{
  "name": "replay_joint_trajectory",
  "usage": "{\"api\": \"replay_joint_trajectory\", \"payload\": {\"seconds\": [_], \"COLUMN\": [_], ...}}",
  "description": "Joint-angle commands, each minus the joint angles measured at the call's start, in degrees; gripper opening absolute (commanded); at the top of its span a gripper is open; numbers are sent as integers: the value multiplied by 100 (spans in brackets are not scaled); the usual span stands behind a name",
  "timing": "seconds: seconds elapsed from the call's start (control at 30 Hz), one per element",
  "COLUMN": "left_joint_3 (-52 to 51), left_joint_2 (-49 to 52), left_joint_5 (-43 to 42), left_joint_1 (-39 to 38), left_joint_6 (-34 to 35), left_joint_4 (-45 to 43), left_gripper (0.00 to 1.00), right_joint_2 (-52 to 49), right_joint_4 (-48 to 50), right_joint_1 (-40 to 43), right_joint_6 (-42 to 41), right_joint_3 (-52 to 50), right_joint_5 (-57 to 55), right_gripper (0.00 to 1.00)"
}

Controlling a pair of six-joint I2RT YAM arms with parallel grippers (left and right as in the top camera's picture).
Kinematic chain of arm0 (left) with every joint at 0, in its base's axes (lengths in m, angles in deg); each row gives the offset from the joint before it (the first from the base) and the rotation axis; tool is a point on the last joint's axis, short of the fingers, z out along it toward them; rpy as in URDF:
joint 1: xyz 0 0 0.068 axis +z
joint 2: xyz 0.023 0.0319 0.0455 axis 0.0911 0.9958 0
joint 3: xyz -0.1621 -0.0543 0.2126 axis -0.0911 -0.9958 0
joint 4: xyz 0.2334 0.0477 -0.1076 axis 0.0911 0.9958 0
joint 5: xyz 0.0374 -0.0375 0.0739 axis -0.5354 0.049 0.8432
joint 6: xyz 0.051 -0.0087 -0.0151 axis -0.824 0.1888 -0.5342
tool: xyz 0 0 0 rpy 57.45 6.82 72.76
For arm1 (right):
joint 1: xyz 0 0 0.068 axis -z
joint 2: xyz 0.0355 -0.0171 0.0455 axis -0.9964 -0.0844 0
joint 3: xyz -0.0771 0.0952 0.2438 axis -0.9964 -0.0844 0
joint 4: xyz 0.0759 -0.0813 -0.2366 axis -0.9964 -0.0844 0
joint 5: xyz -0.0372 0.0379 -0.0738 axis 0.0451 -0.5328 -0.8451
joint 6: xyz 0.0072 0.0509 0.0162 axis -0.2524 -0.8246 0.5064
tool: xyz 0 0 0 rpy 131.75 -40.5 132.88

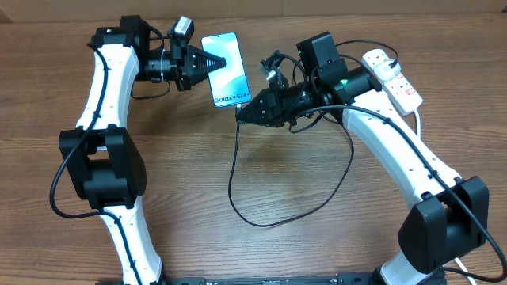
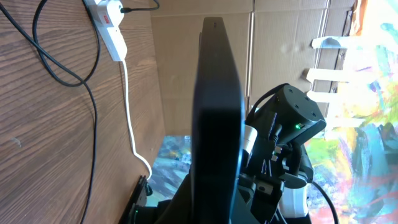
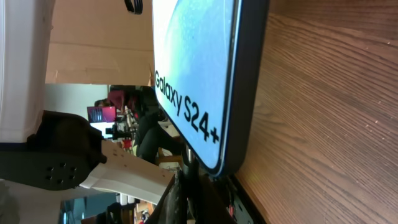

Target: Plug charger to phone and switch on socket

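Note:
The phone [image 1: 225,71] is held screen up in the air over the back of the table, showing "Galaxy S24+" on a blue-cyan screen [image 3: 189,74]. My left gripper [image 1: 214,62] is shut on the phone's left long edge; in the left wrist view the phone [image 2: 217,106] is a dark slab seen edge-on. My right gripper [image 1: 242,113] is shut on the charger's black connector [image 3: 190,167], whose tip meets the phone's bottom edge; how deep it sits is hidden. The charger cable [image 1: 238,186] loops over the table to the socket [image 1: 394,77] at the back right.
The socket's thick white cord [image 2: 129,106] runs off toward the table's edge. The charger's white plug [image 1: 374,58] sits in the socket's far end. Both arms crowd the back of the table, and cardboard walls [image 2: 180,68] stand beyond the table.

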Motion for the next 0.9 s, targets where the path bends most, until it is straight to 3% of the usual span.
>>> {"api": "replay_joint_trajectory", "payload": {"seconds": [0.0, 0.87], "left_joint_3": [94, 94], "left_joint_2": [-166, -166], "left_joint_5": [-363, -365], "left_joint_1": [-55, -55], "left_joint_6": [-131, -107], "left_joint_4": [-2, 4], "left_gripper": [4, 4], "right_joint_2": [-26, -35], "right_joint_4": [31, 105], "right_joint_1": [-22, -131], "right_joint_6": [0, -7], "right_joint_3": [-26, -68], "right_joint_5": [205, 168], "right_gripper": [4, 4]}}
